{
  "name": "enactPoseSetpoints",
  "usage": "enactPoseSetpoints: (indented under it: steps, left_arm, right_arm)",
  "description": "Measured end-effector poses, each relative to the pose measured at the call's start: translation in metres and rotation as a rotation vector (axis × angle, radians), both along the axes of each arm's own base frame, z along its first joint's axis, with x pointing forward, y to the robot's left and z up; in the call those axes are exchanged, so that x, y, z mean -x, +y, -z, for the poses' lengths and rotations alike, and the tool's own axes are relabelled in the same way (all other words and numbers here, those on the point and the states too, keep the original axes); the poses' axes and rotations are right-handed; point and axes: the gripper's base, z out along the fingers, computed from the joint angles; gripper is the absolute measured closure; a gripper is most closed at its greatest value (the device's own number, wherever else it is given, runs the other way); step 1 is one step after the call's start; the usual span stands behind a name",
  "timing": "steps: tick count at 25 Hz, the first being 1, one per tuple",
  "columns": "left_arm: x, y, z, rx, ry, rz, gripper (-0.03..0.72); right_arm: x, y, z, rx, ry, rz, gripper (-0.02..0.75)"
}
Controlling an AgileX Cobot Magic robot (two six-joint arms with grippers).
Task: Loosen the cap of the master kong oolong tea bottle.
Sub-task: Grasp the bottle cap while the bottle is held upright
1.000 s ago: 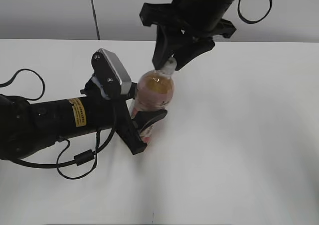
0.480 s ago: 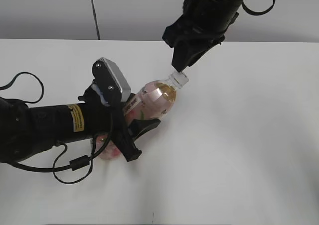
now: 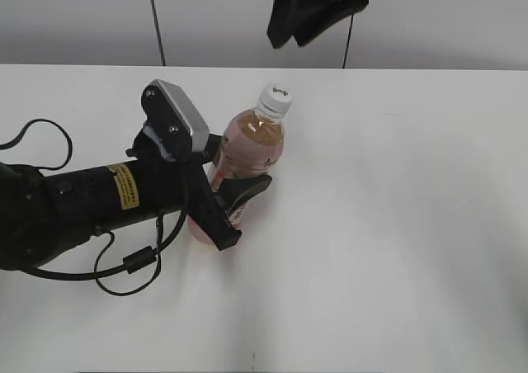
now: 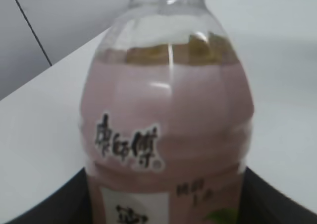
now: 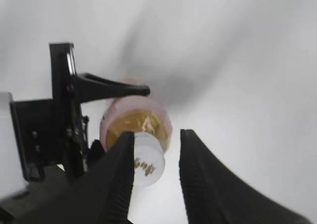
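Note:
The master kong oolong tea bottle (image 3: 247,154) stands nearly upright on the white table, pink label, amber tea at its shoulder. It fills the left wrist view (image 4: 168,130). Its white cap (image 3: 274,99) sits on the neck and shows from above in the right wrist view (image 5: 146,167). My left gripper (image 3: 235,208) is shut on the bottle's lower body; its black fingers flank the label (image 4: 163,204). My right gripper (image 3: 309,14) is open and empty, raised well above the cap at the top edge. In its own view the fingers (image 5: 156,135) hang apart above the cap.
The white table (image 3: 396,224) meets a grey wall at the back. A black cable (image 3: 124,266) loops from the left arm at front left. A dark vertical seam (image 3: 154,18) runs down the wall.
The right gripper let go of the cap and rose away to the top of the view. The bottle, tilted half a second ago, now stands nearly upright in the left gripper.

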Motion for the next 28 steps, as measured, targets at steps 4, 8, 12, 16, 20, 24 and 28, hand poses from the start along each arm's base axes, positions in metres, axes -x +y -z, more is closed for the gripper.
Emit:
enactPoseSetpoints:
  steps: [4,8,12,16,20,24,28]
  left_arm:
    - [0.0,-0.001,-0.002,0.024,-0.012,-0.002,0.291]
    - [-0.001,0.0,-0.003,0.032,-0.012,-0.01,0.291]
    - [-0.001,0.0,-0.003,0.034,-0.011,-0.017,0.291]
    - [-0.002,0.0,-0.003,0.036,-0.01,-0.021,0.291]
    - [-0.002,0.0,-0.003,0.037,-0.009,-0.025,0.291]
    - [-0.002,0.001,-0.003,0.038,-0.009,-0.027,0.291]
    - [-0.002,0.001,-0.003,0.038,-0.009,-0.027,0.291]
  right_arm:
    - [-0.002,0.003,-0.023,-0.08,-0.015,0.076,0.466]
    - [0.0,0.005,-0.025,-0.107,0.006,0.1,0.357]
    - [-0.003,0.008,-0.018,-0.111,0.035,0.111,0.319]
    - [-0.006,0.011,-0.01,-0.108,0.063,0.126,0.316]
    - [-0.004,0.012,-0.001,-0.108,0.108,0.132,0.314]
    - [0.001,0.009,0.014,-0.077,0.157,0.136,0.314]
    - [0.002,0.008,0.014,-0.073,0.16,0.136,0.312]
